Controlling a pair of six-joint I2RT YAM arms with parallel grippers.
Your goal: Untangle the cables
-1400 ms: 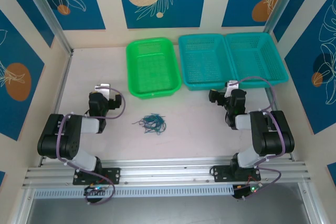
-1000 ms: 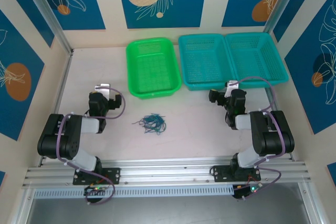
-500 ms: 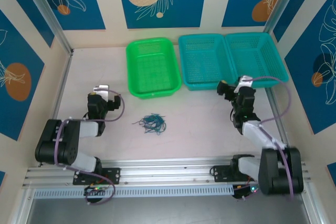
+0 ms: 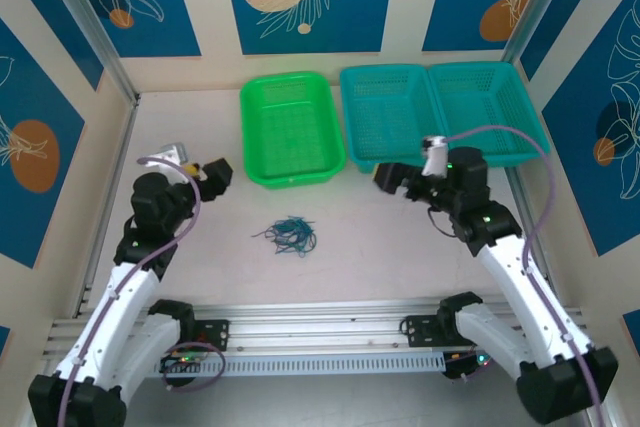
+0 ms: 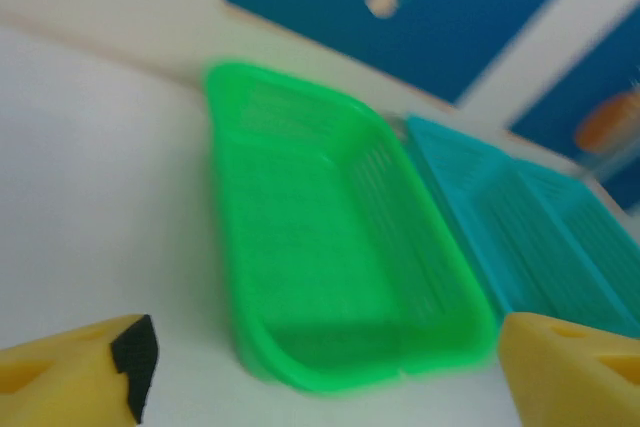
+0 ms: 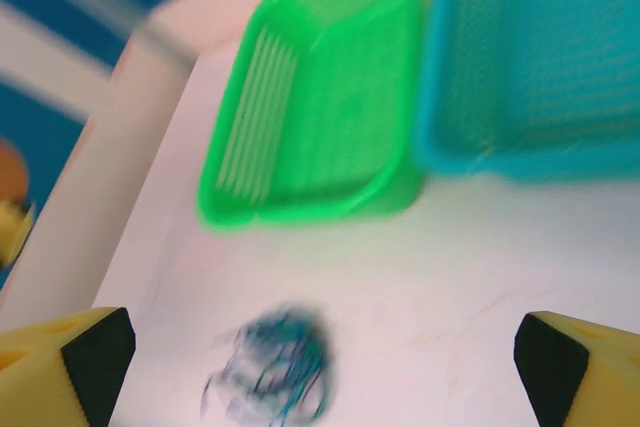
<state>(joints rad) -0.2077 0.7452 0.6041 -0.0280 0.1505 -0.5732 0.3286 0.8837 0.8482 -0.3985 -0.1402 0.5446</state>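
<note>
The cables (image 4: 288, 235) lie in one small tangle on the table (image 4: 370, 257), just below centre of the top view, apart from both grippers. Above them sits the green basket (image 4: 292, 132), with teal baskets (image 4: 390, 112) to its right. The left gripper (image 4: 214, 171) hangs upper left of the tangle and the right gripper (image 4: 389, 178) upper right. Both have jaws spread wide and are empty.

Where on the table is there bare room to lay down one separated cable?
Bare table lies between the cables and the right gripper, between the cables and the near rail, and left of the green basket. The far edge is crowded: the green basket and two teal baskets stand side by side.
</note>
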